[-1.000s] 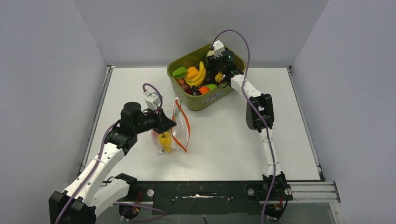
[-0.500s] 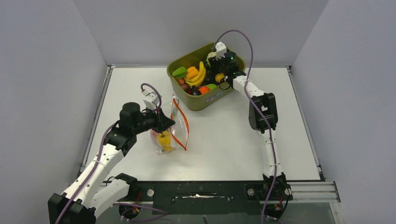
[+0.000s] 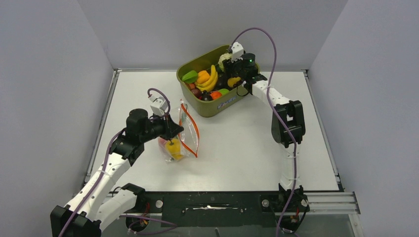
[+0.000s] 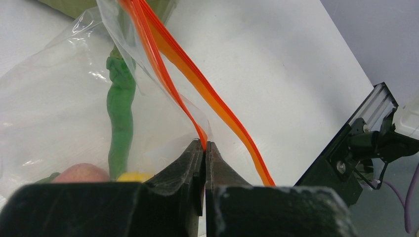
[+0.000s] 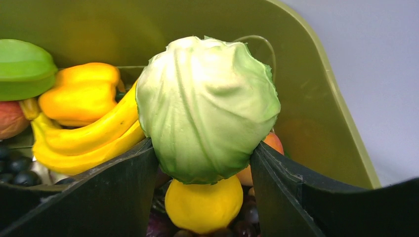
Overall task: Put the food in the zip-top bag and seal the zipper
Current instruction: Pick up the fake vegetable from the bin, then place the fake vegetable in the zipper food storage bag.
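Right wrist view: right gripper [image 5: 202,150] jaws clamp the cabbage [image 5: 207,103] over the olive tub [image 5: 316,98], at the worktop [image 3: 247,148] far edge. Left gripper [image 4: 204,148] jaws pinch the zipper [image 4: 197,84] of the zip-top bag [image 3: 187,129], mouth open, left of worktop centre. Pod [image 4: 121,118], yellow pepper [image 3: 173,148], pink fruit [image 4: 81,173] inside; cabbage + sealing left, approx. halfway.
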Robot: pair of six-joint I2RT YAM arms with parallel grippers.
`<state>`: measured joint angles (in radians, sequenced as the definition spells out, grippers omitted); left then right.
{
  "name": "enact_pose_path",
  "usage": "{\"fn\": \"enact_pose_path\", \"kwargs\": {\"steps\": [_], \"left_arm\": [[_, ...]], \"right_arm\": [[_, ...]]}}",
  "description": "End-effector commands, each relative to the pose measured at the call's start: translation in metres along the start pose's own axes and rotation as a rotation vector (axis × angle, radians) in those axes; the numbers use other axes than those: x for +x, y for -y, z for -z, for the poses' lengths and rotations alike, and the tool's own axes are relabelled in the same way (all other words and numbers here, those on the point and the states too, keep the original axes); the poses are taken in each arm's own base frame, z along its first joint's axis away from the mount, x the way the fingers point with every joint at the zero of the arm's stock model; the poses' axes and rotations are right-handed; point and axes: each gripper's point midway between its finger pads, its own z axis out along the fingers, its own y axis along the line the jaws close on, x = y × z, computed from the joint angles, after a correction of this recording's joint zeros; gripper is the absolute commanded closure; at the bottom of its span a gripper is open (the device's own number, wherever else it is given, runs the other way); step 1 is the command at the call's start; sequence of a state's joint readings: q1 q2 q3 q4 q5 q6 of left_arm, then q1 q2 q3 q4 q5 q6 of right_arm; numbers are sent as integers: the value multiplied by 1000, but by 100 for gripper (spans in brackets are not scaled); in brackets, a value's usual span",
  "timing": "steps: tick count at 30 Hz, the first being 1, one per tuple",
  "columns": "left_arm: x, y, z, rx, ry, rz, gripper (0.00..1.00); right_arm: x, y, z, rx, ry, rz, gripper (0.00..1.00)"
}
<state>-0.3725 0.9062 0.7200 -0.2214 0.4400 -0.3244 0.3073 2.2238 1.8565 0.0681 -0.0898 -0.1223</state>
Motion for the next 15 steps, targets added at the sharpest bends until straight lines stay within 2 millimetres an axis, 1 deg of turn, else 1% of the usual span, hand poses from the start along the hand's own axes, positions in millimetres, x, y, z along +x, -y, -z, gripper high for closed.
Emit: {"fn": "enact_pose_path", "kwargs": {"steps": [1, 2, 8, 9, 11, 15], "left_arm": [[-16, 1, 4, -9, 64, -46, 100], [-17, 1, 4, -13, 66, -48, 100], [-19, 0, 6, -24, 80, -44, 100], [-20, 0, 6, -25, 84, -42, 100], [-21, 1, 6, -25, 89, -32, 100], [-25, 6, 8, -16, 97, 0, 100]], "right_arm": [[-83, 7, 43, 3, 193, 4, 65], [-79, 5, 48, -3, 184, 2, 65], [-83, -2, 82, -23, 184, -13, 66], [-88, -3, 90, -24, 191, -17, 67], [-91, -6, 103, -31, 193, -26, 67], [-89, -11, 128, -44, 173, -75, 67]]}}
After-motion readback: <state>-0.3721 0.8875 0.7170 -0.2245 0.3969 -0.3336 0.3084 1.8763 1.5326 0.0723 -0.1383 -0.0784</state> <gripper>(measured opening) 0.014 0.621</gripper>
